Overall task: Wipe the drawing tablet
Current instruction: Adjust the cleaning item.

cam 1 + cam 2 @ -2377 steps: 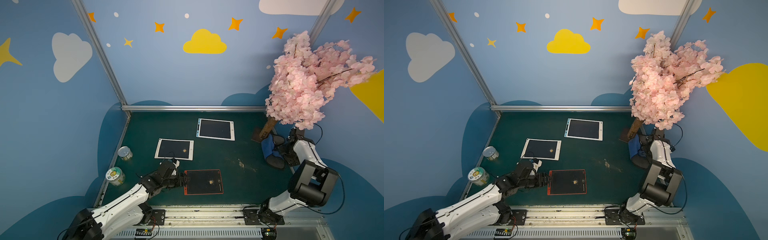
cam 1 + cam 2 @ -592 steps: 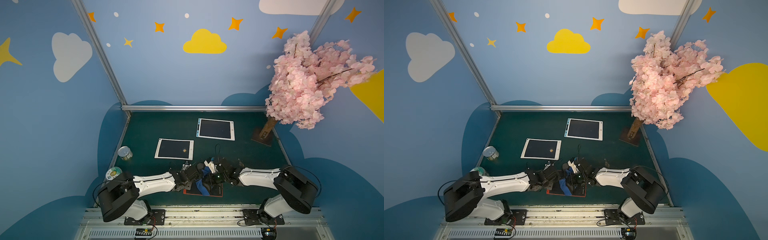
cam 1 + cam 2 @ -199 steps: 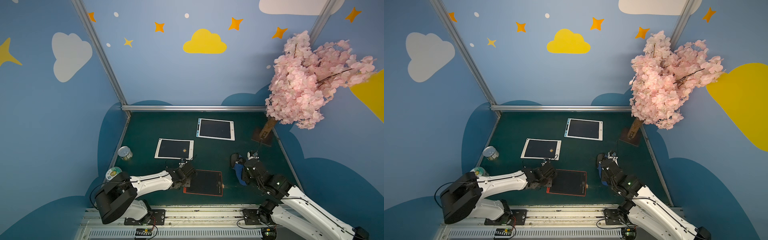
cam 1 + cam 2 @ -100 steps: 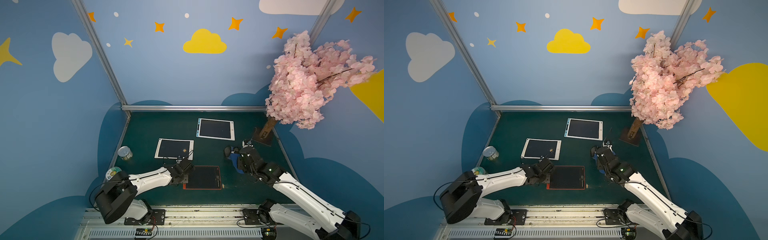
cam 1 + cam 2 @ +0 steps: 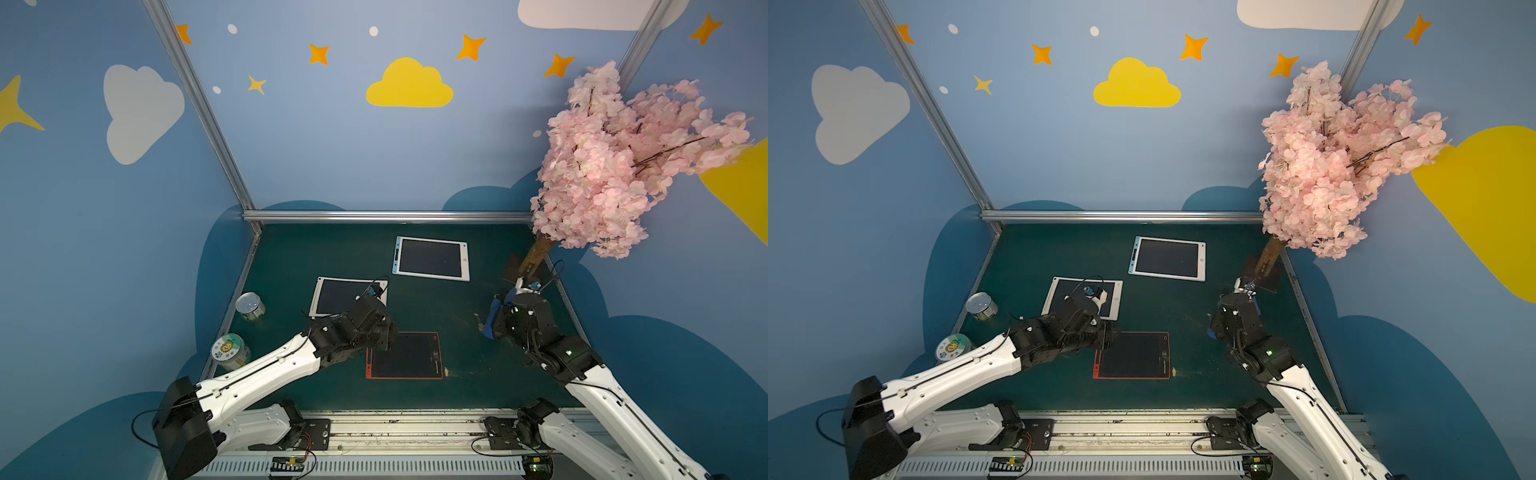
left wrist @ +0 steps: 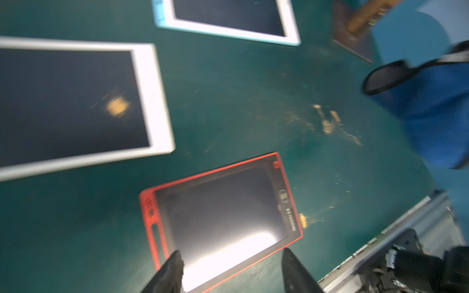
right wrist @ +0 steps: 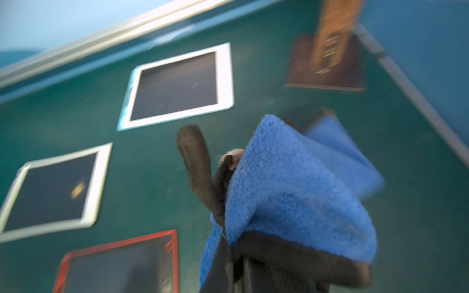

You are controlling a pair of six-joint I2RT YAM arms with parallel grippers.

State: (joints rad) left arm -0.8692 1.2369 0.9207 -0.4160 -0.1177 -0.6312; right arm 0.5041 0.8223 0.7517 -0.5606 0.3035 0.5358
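Note:
The red-framed drawing tablet (image 5: 405,355) (image 5: 1133,355) lies flat on the green mat near the front, its dark screen showing no marks in the left wrist view (image 6: 220,213). My left gripper (image 6: 232,266) hovers open over the tablet's left edge (image 5: 384,332), holding nothing. My right gripper (image 7: 210,152) is shut on a folded blue cloth (image 7: 291,192) (image 5: 492,316). It hangs above the mat to the right of the tablet, near the tree's base. The cloth hides most of one finger.
A white tablet (image 5: 332,296) with an orange smudge (image 6: 118,106) lies behind the left gripper. A blue-edged white tablet (image 5: 431,258) sits further back. Two tins (image 5: 250,306) (image 5: 227,352) stand at the left. A pink blossom tree's base (image 5: 519,266) is back right. Orange crumbs (image 6: 327,124) dot the mat.
My left gripper has opened and risen off the red tablet's left edge. The right arm has carried the blue cloth back and to the right, toward the tree.

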